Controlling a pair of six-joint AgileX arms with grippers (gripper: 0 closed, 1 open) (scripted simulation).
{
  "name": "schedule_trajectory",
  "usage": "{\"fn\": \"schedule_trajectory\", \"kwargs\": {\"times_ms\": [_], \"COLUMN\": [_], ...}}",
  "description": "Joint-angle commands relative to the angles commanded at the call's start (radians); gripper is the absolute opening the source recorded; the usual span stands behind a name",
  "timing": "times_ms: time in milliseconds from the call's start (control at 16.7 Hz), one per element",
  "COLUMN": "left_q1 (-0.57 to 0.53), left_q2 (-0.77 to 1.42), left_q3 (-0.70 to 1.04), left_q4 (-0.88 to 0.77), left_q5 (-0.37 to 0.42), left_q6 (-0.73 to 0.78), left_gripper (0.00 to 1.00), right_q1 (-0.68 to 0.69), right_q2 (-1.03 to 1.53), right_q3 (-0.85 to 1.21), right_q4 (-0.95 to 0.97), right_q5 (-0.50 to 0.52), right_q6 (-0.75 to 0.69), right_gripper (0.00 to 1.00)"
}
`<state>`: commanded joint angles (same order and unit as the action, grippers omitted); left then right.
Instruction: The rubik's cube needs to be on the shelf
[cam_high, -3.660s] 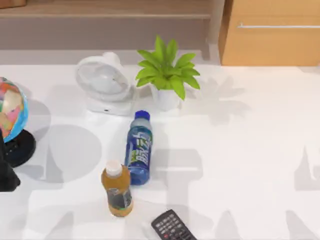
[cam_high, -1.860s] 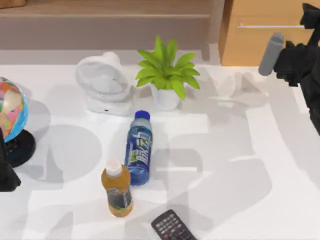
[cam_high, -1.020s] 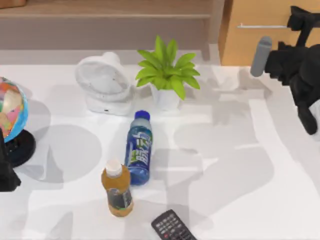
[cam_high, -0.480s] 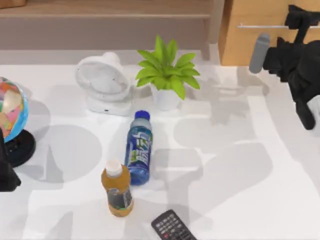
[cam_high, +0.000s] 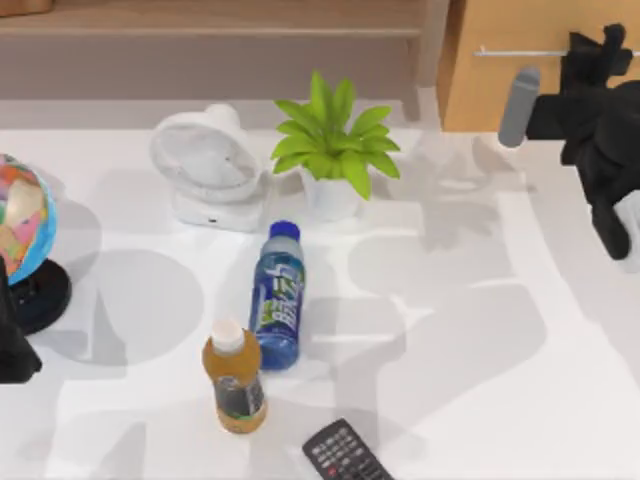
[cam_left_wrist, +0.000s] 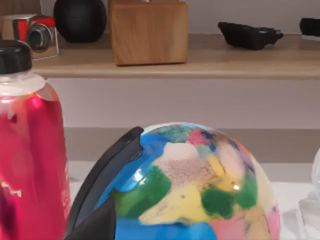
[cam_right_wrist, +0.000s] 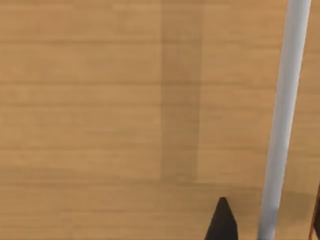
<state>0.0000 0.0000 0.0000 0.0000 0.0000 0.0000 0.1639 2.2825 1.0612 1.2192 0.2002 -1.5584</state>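
The right claw (cam_high: 590, 45) is open around the cabinet (cam_high: 500, 90) handle (cam_right_wrist: 282, 120).

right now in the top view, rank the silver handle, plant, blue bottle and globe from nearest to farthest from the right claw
1. Silver handle on the drawer cabinet, top right, right beside the right claw.
2. Plant, back centre of the table.
3. Blue bottle, lying centre-left.
4. Globe, at the left edge.

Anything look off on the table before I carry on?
Nothing looks spilled. Oddly, the right gripper is at the cabinet, jaws either side of its handle, far from the shelf. Left gripper is parked by the globe.
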Motion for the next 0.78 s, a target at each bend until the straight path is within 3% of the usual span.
{"fn": "schedule_trajectory", "kwargs": {"times_ms": [120,180,780], "left_q1": [0.000,0.000,0.000], "left_q2": [0.000,0.000,0.000], "left_q3": [0.000,0.000,0.000], "left_q4": [0.000,0.000,0.000], "left_q5": [0.000,0.000,0.000], "left_q6": [0.000,0.000,0.000], "left_gripper": [1.00,1.00,1.00], "right_q1": [0.000,0.000,0.006], "right_q2": [0.000,0.000,-0.009], "right_q3": [0.000,0.000,-0.018], "right_q4": [0.000,0.000,0.008], "right_q5": [0.000,0.000,0.001], "right_q6": [0.000,0.000,0.004], "right_gripper": [0.02,0.00,0.00]}}
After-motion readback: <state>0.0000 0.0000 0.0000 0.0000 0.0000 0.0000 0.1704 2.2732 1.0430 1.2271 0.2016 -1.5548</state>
